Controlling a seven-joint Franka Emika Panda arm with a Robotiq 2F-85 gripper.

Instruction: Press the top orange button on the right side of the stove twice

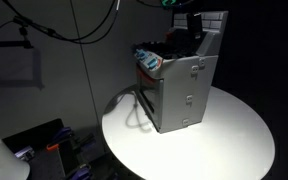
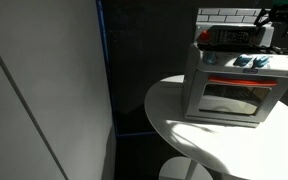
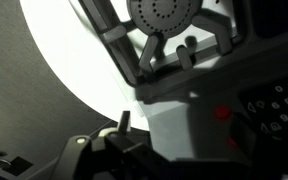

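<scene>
Stove (image 2: 229,95) — boxy, grey, windowed oven door — on smooth round white table (image 2: 179,130); hand (image 1: 189,30) spread unclear.

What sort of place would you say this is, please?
Probably a lab or test setup, not a real kitchen: a toy stove sits on a round white table, with loose cables hanging against dark surroundings.

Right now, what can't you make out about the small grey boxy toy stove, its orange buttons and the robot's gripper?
Gripper: in an exterior view it is a dark shape on a dark background near the top edge, so open or shut is unclear.
Red-orange buttons: partly hidden in the wrist view, so I cannot see all of the lower one.
Small grey boxy toy stove: in an exterior view the frame edge cuts off its right end.
</scene>
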